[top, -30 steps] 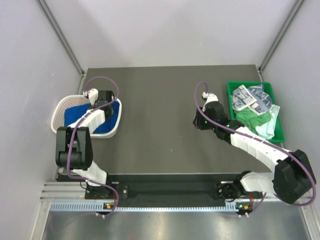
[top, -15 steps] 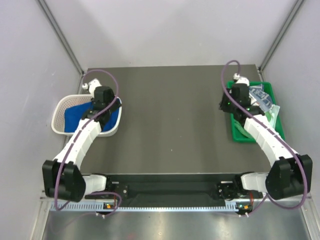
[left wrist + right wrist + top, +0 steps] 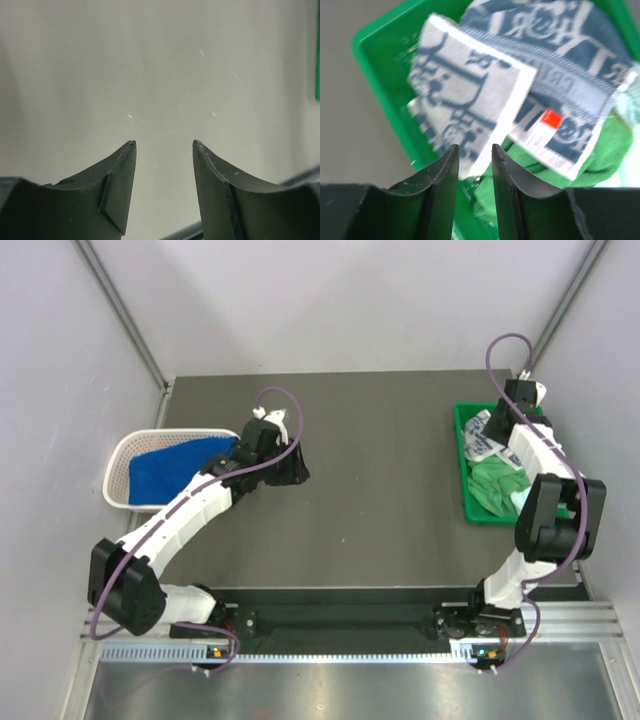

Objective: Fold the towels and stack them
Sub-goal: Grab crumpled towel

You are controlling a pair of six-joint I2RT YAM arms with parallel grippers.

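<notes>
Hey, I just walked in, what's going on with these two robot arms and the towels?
Nothing is held right now. The right arm reaches over the far end of the green tray, its jaws slightly apart and empty above the printed towels, which lie partly over a green towel. The left arm stretches over the middle of the table, jaws open and empty. A blue towel lies in the white basket. No towel is on the table yet.

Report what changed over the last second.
The left hand swung right, from above the basket to over the table. The right hand went from mid-table out over the green tray. Both are open, holding nothing. The blue towel and tray towels stayed put.
</notes>
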